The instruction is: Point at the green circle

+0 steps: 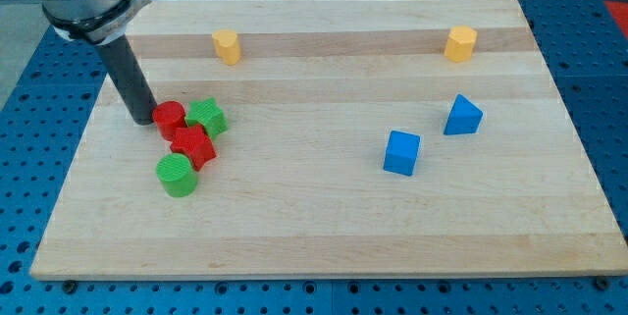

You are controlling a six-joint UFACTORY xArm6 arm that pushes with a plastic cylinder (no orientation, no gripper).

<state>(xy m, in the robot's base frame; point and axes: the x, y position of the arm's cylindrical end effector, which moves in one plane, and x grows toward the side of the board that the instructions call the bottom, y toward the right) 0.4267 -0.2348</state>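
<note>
The green circle (pixel 178 174) lies at the view's lower left of the wooden board (pixel 324 227). Just above it is a red star-shaped block (pixel 193 145), then a red circle (pixel 169 117) and a green star-shaped block (pixel 207 116), all bunched together. My tip (pixel 141 118) rests on the board at the left side of the red circle, touching or nearly touching it. The tip is up and to the left of the green circle, with the red blocks in between.
Two yellow blocks stand near the view's top, one at the left (pixel 228 47) and one at the right (pixel 460 43). A blue cube (pixel 401 152) and a blue triangular block (pixel 462 117) lie at the view's right.
</note>
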